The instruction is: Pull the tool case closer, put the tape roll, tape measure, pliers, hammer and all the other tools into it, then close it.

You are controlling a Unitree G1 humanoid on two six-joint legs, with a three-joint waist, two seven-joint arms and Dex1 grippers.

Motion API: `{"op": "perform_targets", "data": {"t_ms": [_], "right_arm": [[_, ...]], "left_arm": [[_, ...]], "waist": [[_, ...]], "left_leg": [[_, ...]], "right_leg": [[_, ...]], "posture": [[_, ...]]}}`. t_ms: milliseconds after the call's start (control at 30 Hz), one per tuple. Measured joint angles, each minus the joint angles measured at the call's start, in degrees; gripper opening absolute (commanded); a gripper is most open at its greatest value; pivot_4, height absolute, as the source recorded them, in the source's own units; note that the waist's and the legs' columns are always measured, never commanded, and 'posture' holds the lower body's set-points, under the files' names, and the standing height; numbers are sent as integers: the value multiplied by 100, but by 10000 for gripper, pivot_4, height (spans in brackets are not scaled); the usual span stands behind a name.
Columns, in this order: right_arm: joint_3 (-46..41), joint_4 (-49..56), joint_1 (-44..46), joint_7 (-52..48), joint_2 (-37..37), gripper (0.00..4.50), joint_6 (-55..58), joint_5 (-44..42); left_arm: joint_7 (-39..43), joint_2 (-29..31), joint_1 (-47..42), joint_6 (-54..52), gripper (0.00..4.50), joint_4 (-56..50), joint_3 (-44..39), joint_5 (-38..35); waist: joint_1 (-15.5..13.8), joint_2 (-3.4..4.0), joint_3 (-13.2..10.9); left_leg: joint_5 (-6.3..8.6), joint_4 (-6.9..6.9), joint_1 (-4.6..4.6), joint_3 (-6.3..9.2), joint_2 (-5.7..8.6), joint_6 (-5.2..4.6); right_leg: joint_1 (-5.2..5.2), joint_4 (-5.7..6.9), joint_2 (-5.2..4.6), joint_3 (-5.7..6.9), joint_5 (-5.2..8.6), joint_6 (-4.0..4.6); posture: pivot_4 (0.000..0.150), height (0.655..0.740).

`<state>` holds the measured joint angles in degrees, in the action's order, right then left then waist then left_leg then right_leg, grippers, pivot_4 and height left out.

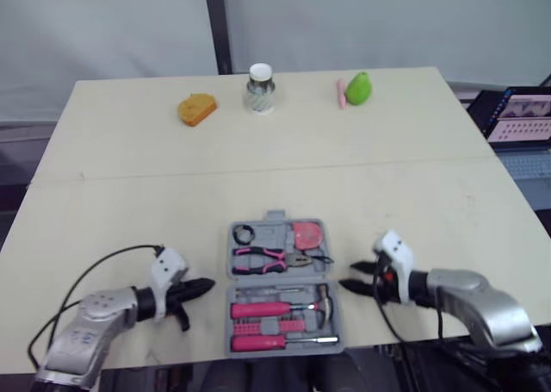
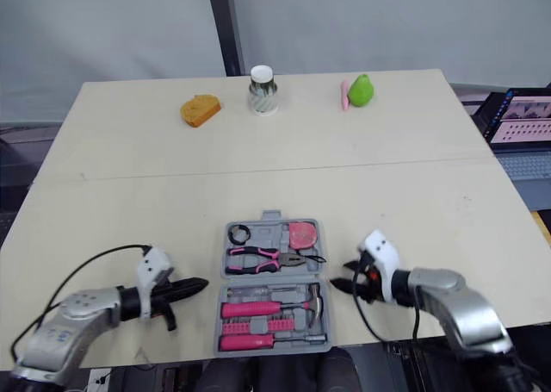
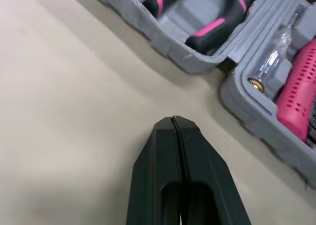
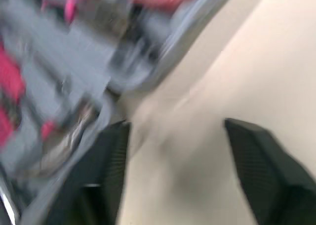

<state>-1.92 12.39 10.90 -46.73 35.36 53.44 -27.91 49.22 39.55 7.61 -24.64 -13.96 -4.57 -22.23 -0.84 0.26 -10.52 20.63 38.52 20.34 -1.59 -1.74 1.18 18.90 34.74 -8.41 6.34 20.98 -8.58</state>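
Observation:
The grey tool case (image 1: pixel 269 236) lies open at the table's near edge, in the middle. Inside sit a black tape roll (image 1: pixel 244 233), a pink tape measure (image 1: pixel 306 234), pink-handled pliers (image 1: pixel 269 258), a hammer (image 1: pixel 280 307) and other pink-handled tools. My left gripper (image 1: pixel 207 285) is shut and empty just above the table just left of the case, its tip (image 3: pixel 173 120) pointing at the case wall (image 3: pixel 163 42). My right gripper (image 1: pixel 348 275) stands open just right of the case, nothing between its fingers (image 4: pixel 176 125), close to the case edge (image 4: pixel 148 71).
At the far side of the table stand an orange bread-like object (image 1: pixel 197 109), a jar with a white lid (image 1: pixel 260 88), a green pear (image 1: pixel 359 87) and a pink item (image 1: pixel 341 92). A laptop (image 1: pixel 521 116) sits off the table's right side.

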Motion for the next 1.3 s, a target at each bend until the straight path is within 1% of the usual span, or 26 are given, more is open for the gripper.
{"op": "perform_targets", "data": {"t_ms": [67,133,233,333,500,667,967,1167,1300], "right_arm": [[-115,-402,490,95,-216,43864,466,-241],[-268,-953,977,280,-482,43864,875,-389],[-347,-1605,1453,480,-739,43864,1317,-491],[-372,-1997,1783,554,-904,43864,1433,-520],[-437,-2290,1992,621,-1069,43864,1545,-541],[-357,-2304,1993,531,-1226,43864,1479,-618],[-99,-2137,1817,55,-1231,43864,1115,-674],[-31,-1637,1684,-533,-1065,43864,802,-829],[194,-1329,1609,-875,-839,43864,514,-832]], "left_arm": [[220,49,51,-65,0,-444,32,-228],[409,194,110,-186,0,-910,269,-318],[591,441,366,-299,0,-1254,754,-229],[656,615,620,-215,0,-1222,1263,131],[659,618,679,422,0,-938,1434,497],[750,576,676,940,0,-603,1477,539],[737,538,684,1010,0,-592,1475,538],[708,349,694,905,0,-536,1443,439],[560,109,618,367,0,-468,1155,16]], "waist": [[-12,-3,-1],[-24,2,-4],[-16,4,-4],[14,4,-4],[63,3,0],[97,5,1],[101,7,-1],[111,8,-1],[103,6,-3]], "left_leg": [[2,0,6,3,2,-3],[3,0,11,1,7,-4],[3,-5,25,-10,7,-4],[2,1,30,-31,6,-4],[2,14,26,-36,3,-5],[2,0,26,-42,3,-5],[2,6,27,-45,2,-5],[2,4,26,-47,0,-5],[2,5,29,-47,0,-5]], "right_leg": [[4,1,-2,1,0,0],[8,1,-5,-1,0,0],[38,11,-4,-8,0,0],[64,32,-4,-19,0,0],[65,47,-4,-27,0,1],[76,47,-6,-27,0,1],[83,62,-8,-28,0,1],[87,64,-8,-27,1,3],[91,68,-8,-26,1,3]], "posture": [[1500,7400],[1500,7400],[1500,7400],[1500,7400],[1500,7400],[1500,7400],[1500,7400],[1500,7400],[1500,7400]]}}
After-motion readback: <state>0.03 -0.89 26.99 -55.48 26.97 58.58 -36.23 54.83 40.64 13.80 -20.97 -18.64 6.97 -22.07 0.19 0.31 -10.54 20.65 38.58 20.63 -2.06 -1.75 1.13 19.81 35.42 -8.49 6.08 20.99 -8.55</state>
